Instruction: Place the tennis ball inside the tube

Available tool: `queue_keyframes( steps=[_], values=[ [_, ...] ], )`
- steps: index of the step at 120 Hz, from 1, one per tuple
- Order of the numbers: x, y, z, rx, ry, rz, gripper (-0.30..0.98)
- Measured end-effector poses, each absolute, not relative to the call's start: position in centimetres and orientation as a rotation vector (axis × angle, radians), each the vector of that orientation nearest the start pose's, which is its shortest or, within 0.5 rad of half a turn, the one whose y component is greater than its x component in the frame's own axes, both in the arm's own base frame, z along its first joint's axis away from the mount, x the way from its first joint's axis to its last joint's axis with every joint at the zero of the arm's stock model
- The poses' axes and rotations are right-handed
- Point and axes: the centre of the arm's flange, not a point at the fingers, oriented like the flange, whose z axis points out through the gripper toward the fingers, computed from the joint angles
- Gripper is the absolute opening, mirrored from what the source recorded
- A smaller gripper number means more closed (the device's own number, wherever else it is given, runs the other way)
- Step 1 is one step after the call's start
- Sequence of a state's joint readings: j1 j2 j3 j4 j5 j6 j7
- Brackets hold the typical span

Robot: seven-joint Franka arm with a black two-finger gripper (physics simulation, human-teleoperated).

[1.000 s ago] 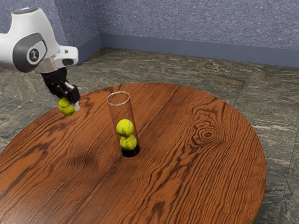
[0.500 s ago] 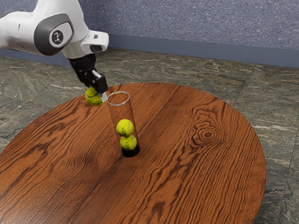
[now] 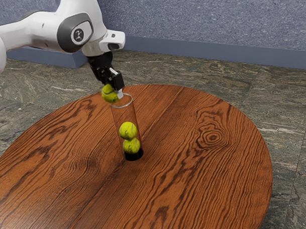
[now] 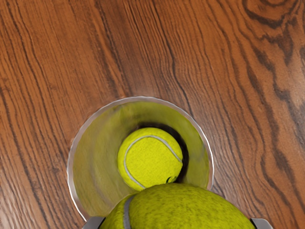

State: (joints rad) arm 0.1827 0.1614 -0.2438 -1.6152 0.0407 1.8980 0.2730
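The black 2-finger gripper (image 3: 114, 93) is clamped on the fuzzy yellow-green tennis ball (image 3: 109, 94), with 1 finger pressed to each side. The held ball is up at the mouth of the tall, clear, round tube (image 3: 126, 113), outside it and off-centre, toward the exterior view's left. Over the last 1 second the white-and-grey jointed arm (image 3: 80, 32) has carried the ball across from well apart to beside the rim, a little higher too. The tube stands upright where it stood, so the carrying looks nearly done, and what remains is probably a small centring move, then the release.

Inside the tube, 2 more yellow-green balls are stacked, the upper ball (image 3: 127, 130) on the lower ball (image 3: 131, 146), above a black round base (image 3: 134, 155). Space seems left above them for 1 more. The tube rests on the round, brown, wood-grained table (image 3: 210, 183).

The held ball hides part of the tube's mouth in the wrist view and is itself cut off at the lower edge. In the exterior view it covers much of the far finger. Whether the ball clears the rim or touches it is hard to make out; if let go here, it could catch the rim or tip the tube.
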Motion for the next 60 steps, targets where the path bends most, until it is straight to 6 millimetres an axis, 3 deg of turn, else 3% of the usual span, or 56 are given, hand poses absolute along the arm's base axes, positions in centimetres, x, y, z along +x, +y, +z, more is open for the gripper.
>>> queue_keyframes(
  steps=[34,60],
  values=[
    [65.3,-1.7,52.7,-3.084,0.522,-0.189,0.09],
    [66.0,-1.5,52.1,-3.090,0.522,-0.182,0.09]
  ],
)
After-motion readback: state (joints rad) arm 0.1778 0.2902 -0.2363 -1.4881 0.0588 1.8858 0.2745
